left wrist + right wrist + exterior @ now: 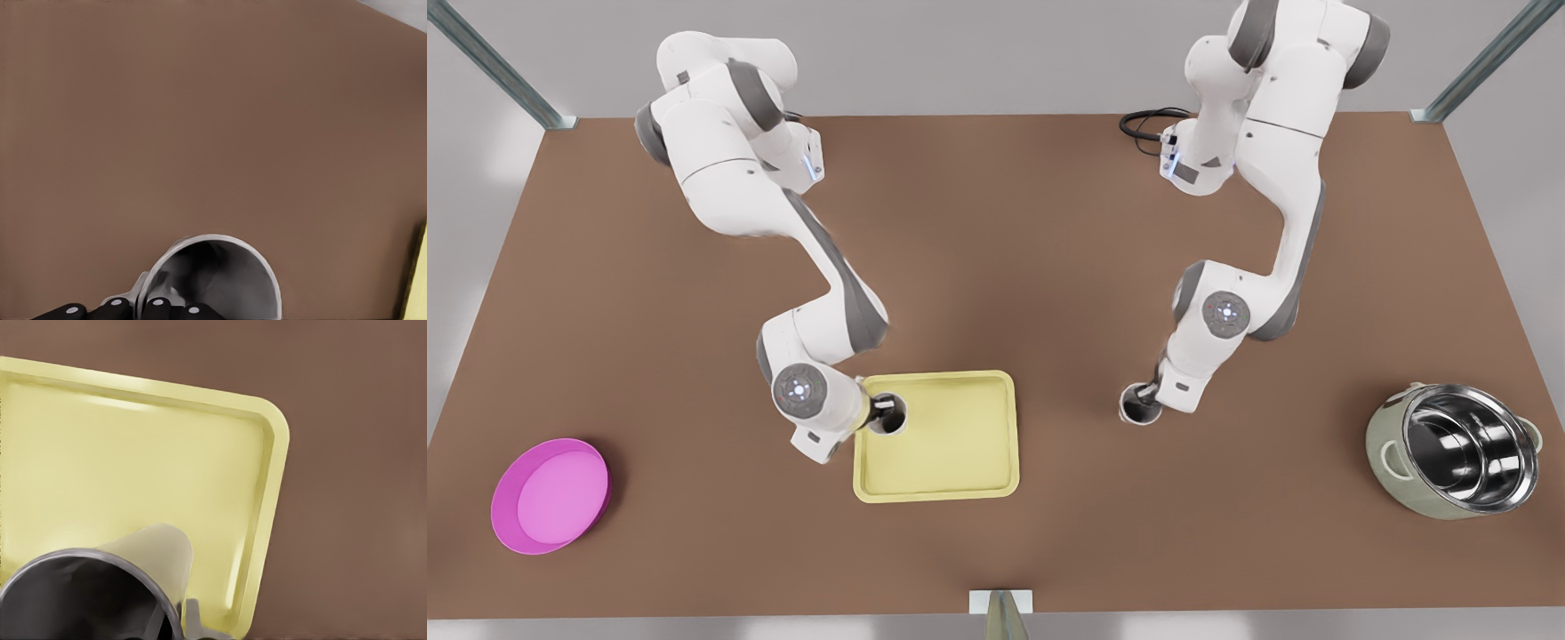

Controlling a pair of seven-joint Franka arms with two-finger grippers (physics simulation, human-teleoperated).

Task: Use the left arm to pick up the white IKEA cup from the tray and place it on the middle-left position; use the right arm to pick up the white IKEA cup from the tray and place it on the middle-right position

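While left gripper jaws clamp first white cup above surface, tray's 3 o'clock | right gripper at second white cup, tray's 10 o'clock corner, jaws: cannot tell | likely drop spot: tray's 9 o'clock

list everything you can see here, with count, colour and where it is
tray cup: 1, white rim, dark inside, in the tray's corner toward the front view's left
table cup: 1, same look, held above bare table off the tray's front-view right side
tray: 1, pale yellow, middle of the table
dish: 1, pink, round, front view's left
pot: 1, grey-green outside, steel inside, front view's right
cable: 1, black, far edge
table: 1, brown
left gripper: 1, on a white and grey arm, jaws shut on the table cup's rim
right gripper: 1, on a white and grey arm, at the tray cup
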